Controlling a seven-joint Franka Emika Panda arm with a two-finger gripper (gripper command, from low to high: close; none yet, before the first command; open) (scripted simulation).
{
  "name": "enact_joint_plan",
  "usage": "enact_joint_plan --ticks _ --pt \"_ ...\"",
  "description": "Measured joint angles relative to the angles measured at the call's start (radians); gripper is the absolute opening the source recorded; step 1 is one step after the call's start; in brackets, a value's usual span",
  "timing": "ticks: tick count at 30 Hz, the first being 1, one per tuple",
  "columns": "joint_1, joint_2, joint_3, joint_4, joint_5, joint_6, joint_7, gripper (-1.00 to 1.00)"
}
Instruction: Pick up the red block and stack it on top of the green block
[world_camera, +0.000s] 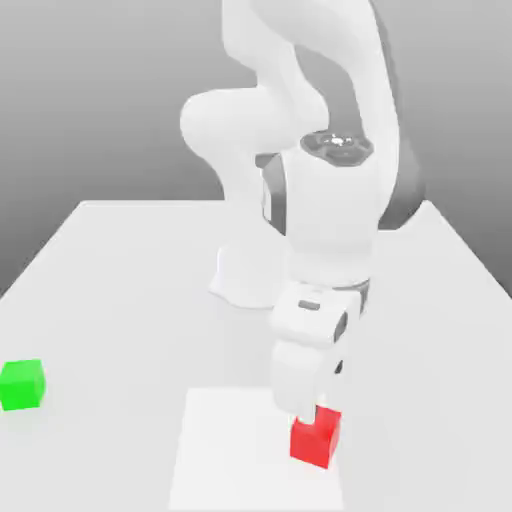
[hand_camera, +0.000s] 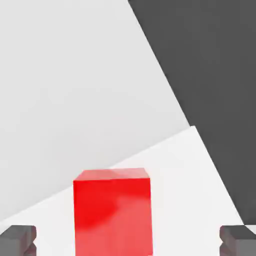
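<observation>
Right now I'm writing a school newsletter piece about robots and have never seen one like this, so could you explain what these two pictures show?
The machine is a single white robot arm ending in a two-fingered tool, which does the grasping. One picture comes from a camera standing off the arm, looking at the whole scene. The other comes from a camera riding on the arm's hand, looking at what lies near the tool.

On the pale table are a red block, by the tool, and a green block, over at the exterior view's left. A white square also lies there, around the red block.

Nothing is held: the tool's two fingers stand wide apart, with the red block between them and white showing on either side of it.
</observation>
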Motion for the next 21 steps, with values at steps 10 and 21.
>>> enact_joint_plan --ticks 10,21 --pt "-0.026 0.139 0.034 0.019 0.034 0.114 -0.029 -1.0" --pt "-0.132 -0.079 -0.104 0.012 -0.011 -0.101 0.125 -1.0"
